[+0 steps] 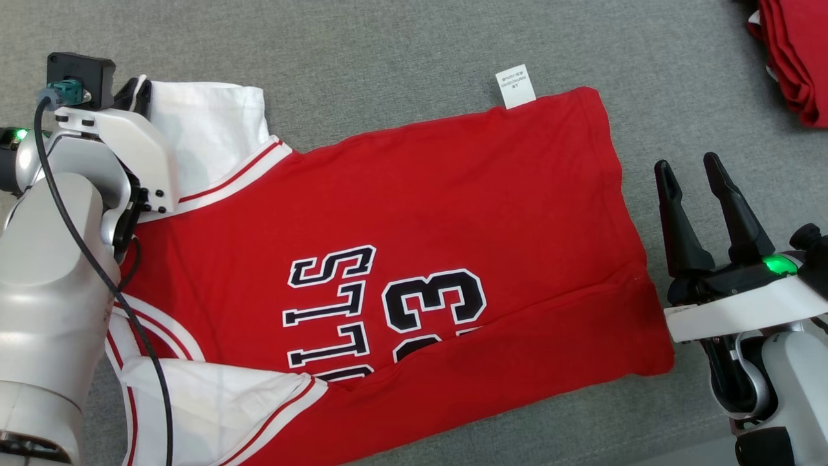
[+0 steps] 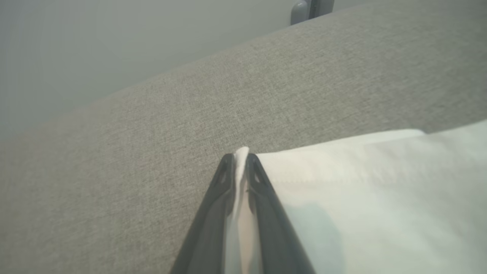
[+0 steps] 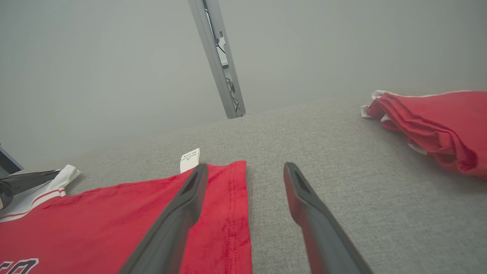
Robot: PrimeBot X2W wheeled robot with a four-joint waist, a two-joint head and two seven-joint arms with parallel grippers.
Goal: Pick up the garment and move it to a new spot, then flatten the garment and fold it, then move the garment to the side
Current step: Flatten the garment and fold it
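**Left gripper pinches the far sleeve; the fold is half made**

The garment point(image 1: 401, 213), a red jersey with white sleeves, lies spread on the grey cloth surface point(image 1: 388, 58), its collar toward the robot's left and its hem toward the right. The near long edge is already turned over onto the body, covering part of the number. The far half lies flat, with a small white label point(image 1: 515, 86) sticking out from its edge.

The left gripper point(image 2: 240, 156) is closed on the corner of the far white sleeve point(image 1: 207, 129); in the left wrist view a thin fold of white cloth shows between its two fingers. The right gripper point(image 1: 686, 162) stands with its jaws wide apart and holds nothing, just beside the hem.

I judge that the step in hand is the folding. The next move probably calls for the right gripper to take the far hem corner, so both arms can carry the far edge toward the robot together. If only the sleeve is pulled, the cloth may twist. A pile of red clothes point(image 1: 792, 58) lies well apart, at the far right.
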